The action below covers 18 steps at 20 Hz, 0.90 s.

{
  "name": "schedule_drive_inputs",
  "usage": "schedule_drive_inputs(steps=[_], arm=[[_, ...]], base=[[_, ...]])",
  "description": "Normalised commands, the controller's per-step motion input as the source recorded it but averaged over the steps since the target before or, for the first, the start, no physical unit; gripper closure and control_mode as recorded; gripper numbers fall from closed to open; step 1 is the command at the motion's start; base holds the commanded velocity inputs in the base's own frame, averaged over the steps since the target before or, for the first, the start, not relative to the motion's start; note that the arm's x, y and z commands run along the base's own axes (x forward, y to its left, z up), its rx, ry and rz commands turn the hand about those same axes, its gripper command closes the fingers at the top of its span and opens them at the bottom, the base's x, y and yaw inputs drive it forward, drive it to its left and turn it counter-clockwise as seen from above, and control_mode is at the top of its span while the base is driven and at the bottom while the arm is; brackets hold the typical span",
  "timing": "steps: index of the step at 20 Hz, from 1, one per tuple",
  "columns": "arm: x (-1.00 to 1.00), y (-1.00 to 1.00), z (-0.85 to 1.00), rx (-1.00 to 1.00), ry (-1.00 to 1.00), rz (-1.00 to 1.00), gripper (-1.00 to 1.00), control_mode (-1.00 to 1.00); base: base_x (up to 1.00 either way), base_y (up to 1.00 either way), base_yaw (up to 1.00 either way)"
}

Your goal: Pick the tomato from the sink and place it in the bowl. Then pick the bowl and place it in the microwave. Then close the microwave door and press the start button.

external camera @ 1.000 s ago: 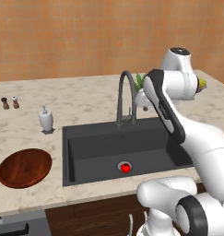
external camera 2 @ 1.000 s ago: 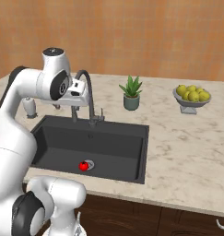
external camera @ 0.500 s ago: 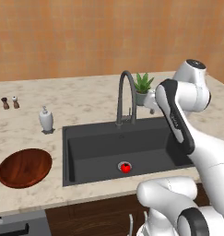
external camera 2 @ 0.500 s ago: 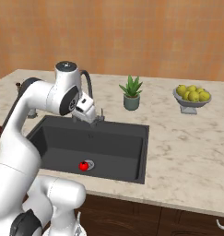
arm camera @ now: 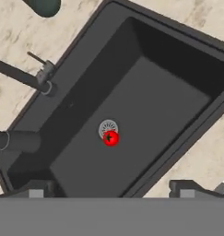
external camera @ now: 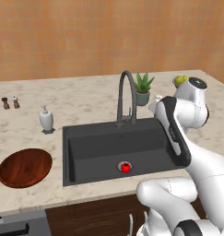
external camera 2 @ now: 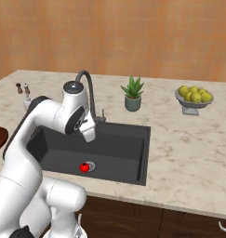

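Above sink (arm camera: pixel 145 87); gripper (arm camera: pixel 111 188) spread wide, holding nothing.

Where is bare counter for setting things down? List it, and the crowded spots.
Free: counter right of the sink, in front of the fruit bowl; also between soap dispenser and faucet. Crowded: plant behind the faucet; wooden bowl left.
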Motion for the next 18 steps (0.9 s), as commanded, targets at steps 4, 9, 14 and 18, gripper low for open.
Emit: schedule_drive_inputs(steps=[4,9,14,18], arm=[[0.00,-0.41,-0.23,0.30,0.00,-0.26,-1.00,-1.00],[0.21,-0.38,-0.13,0.28,0.03,-0.03,-1.00,-1.00],[0.46,-0.24,-0.35,0.28,0.05,0.02,-1.00,-1.00],[0.57,-0.12,-0.39,0.27,0.08,0.03,-1.00,-1.00]], base=[[0.00,0.00,0.00],[0.00,0.00,0.00],[0.00,0.00,0.00],[0.00,0.00,0.00]])
